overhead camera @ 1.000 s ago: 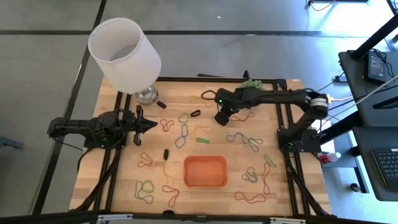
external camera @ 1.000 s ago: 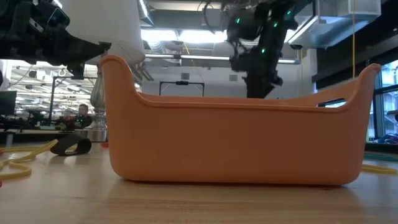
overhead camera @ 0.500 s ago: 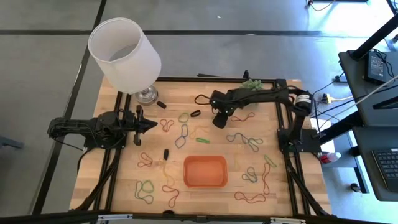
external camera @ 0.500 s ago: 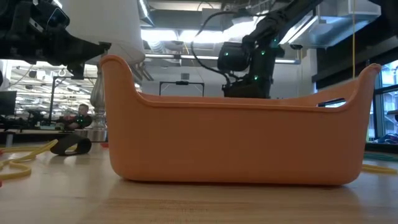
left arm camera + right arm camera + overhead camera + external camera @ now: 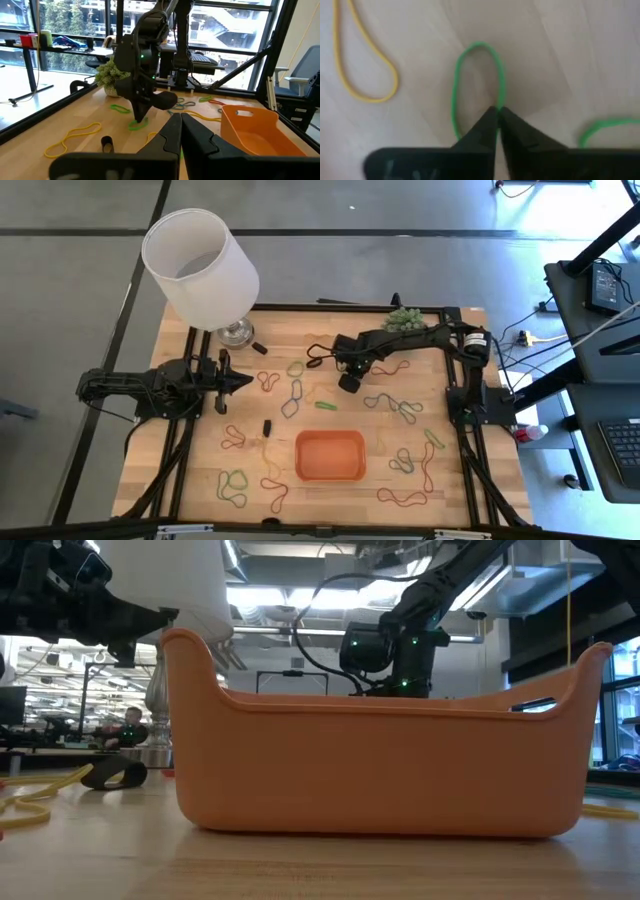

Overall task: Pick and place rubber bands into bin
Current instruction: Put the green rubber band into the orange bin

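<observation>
Rubber bands in green, red, yellow and tan lie scattered flat on the wooden table. The orange bin [image 5: 330, 455] sits near the table's near edge and fills the low view [image 5: 390, 770]. My right gripper [image 5: 345, 386] points down at mid-table, its fingers shut [image 5: 498, 110] on a small green rubber band [image 5: 470, 55], which also shows in the left wrist view [image 5: 137, 126]. My left gripper [image 5: 245, 380] waits, shut [image 5: 180, 119], over the table's left side. My right gripper comes from above, pointing down, and its fingertips meet on one long side of the green band's loop [image 5: 501, 95]. The band lies flat on the table, with its rounded end [image 5: 477, 46] ahead of the fingers. The fingertips hide the pinch itself.
A white lampshade [image 5: 200, 265] on a metal base [image 5: 237, 332] stands at the far left corner. A small green plant [image 5: 405, 317] sits at the far edge. Small black pieces [image 5: 267, 426] [image 5: 314, 363] lie among the bands. A yellow band [image 5: 365, 65] lies beside the green one.
My right gripper has moved toward the table's left and near edges and come down to the green rubber band at mid-table. The left arm and the bands have stayed put.
</observation>
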